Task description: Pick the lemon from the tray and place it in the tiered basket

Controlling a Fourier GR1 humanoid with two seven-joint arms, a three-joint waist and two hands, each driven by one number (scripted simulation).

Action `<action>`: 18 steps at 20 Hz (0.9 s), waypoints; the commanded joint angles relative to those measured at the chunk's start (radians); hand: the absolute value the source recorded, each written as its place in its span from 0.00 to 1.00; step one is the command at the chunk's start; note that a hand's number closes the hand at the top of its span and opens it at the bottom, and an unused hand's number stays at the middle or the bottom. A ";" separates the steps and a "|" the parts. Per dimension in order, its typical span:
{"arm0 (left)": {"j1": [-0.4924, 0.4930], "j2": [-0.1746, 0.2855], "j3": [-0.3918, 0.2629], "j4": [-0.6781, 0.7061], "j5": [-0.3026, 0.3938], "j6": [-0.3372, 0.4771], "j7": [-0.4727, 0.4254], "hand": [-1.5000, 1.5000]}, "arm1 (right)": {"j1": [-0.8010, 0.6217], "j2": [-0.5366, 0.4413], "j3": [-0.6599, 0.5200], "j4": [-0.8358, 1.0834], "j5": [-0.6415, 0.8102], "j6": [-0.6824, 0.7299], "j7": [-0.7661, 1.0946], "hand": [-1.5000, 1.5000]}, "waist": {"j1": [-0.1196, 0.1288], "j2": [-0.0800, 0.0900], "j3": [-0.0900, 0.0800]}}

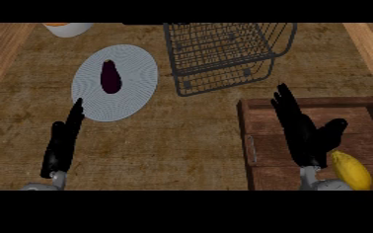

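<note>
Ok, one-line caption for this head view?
Open right hand above the wooden tray beside the lemon; wire basket beyond, left hand resting open.

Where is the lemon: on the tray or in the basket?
On the tray: the lemon lies beside the open right hand, outside the wire basket.

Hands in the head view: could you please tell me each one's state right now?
Left hand: open, holding nothing.
Right hand: open over the tray, lemon not held.
</note>
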 commanded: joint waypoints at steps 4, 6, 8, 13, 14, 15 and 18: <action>-0.079 -0.068 -0.046 -0.063 0.030 -0.123 -0.101 0.50 | -0.056 -0.095 -0.052 0.008 -0.006 0.120 -0.028 0.00 | -0.009 -0.021 -0.007; -0.116 -0.069 -0.046 -0.100 0.079 -0.206 -0.148 0.50 | -0.076 -0.156 -0.081 -0.002 -0.009 0.176 -0.060 0.00 | -0.012 -0.022 -0.007; -0.120 -0.105 -0.062 -0.047 0.105 -0.255 -0.182 0.50 | -0.069 -0.161 -0.039 0.111 0.165 0.060 -0.074 0.00 | -0.006 -0.016 -0.008; -0.071 -0.124 -0.066 -0.080 0.082 -0.245 -0.167 0.50 | 0.064 -0.150 -0.130 -0.011 0.025 0.217 -0.325 0.00 | -0.011 -0.025 -0.006; -0.119 -0.110 -0.035 0.024 0.085 -0.293 -0.229 0.50 | -0.032 -0.167 -0.118 -0.002 0.088 0.180 -0.271 0.00 | -0.010 -0.021 -0.007; -0.113 -0.117 -0.026 0.046 0.089 -0.293 -0.245 0.50 | 0.036 -0.212 -0.125 -0.082 0.100 0.189 -0.269 0.00 | -0.019 -0.023 -0.008; -0.113 -0.098 -0.017 -0.026 0.110 -0.303 -0.191 0.50 | 0.082 -0.322 -0.126 -0.218 0.173 0.178 -0.156 0.00 | -0.022 -0.028 -0.008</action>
